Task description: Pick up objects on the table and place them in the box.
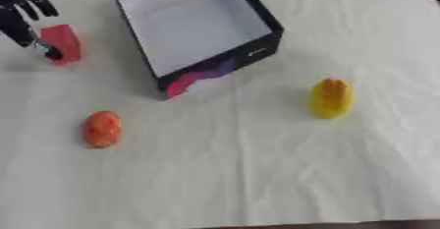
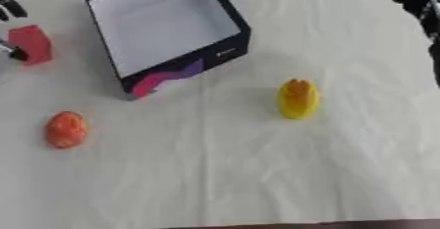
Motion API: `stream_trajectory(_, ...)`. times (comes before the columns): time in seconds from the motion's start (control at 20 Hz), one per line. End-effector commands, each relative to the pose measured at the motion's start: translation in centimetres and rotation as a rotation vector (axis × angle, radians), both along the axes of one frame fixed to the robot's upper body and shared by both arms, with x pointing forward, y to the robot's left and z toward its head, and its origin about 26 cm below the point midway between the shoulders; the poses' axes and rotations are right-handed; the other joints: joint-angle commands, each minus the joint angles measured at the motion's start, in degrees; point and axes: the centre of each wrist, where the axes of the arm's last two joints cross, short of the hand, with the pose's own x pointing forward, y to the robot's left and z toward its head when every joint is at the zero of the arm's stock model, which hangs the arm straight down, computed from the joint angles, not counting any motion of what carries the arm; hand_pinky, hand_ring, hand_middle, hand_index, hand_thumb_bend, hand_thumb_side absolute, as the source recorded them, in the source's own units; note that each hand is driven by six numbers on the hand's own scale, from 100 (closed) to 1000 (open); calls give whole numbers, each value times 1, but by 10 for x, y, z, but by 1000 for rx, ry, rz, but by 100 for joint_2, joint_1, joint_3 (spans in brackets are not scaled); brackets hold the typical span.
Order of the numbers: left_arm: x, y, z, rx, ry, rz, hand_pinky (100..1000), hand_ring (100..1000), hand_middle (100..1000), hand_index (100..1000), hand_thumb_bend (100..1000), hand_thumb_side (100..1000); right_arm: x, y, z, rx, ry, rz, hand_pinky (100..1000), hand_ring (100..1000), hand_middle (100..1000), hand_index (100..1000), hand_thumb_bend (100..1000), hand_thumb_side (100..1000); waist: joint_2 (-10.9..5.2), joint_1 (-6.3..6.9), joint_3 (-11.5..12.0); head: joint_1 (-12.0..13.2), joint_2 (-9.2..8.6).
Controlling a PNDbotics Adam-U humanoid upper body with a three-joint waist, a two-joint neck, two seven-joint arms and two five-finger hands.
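1. At the upper left corner, the left hand is reaching down beside a red block, its dark fingers spread and fairly straight, with one fingertip touching the block's left edge; nothing is curled round the block.
2. Just right of the block, a black box with a pale inside is sitting open on the white cloth, tilted askew, with a pink and purple patch showing on its near wall.
3. Nearer the front on the left, an orange object is lying on the cloth, well apart from the box.
4. On the right, a yellow object is standing apart from the box's near right corner.
5. At the upper right edge, the right hand is showing only in part; whether its fingers are open or curled cannot be told.
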Motion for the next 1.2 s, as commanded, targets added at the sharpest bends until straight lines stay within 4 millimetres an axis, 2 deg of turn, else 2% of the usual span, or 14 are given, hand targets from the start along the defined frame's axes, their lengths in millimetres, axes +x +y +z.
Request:
stream_trajectory(0.05, -1, 4, 15, -8, -31, 22, 840, 853, 836, 855, 638, 270, -2, 2, 11, -26, -31, 5, 951, 809, 792, 887, 100, 709, -13, 60, -14, -4, -101)
stream_trajectory(0.9, 2, 5, -1, -35, 10, 34, 816, 824, 798, 825, 492, 232, -1, 4, 10, -26, -28, 1, 953, 810, 791, 887, 100, 715, 47, 51, -81, -23, -142)
stream_trajectory(1.2, 3, 5, -2, -28, 14, 42, 785, 787, 745, 776, 341, 100, -1, 4, 9, -25, -24, 1, 954, 811, 791, 887, 100, 715, 39, 46, -75, -34, -142)
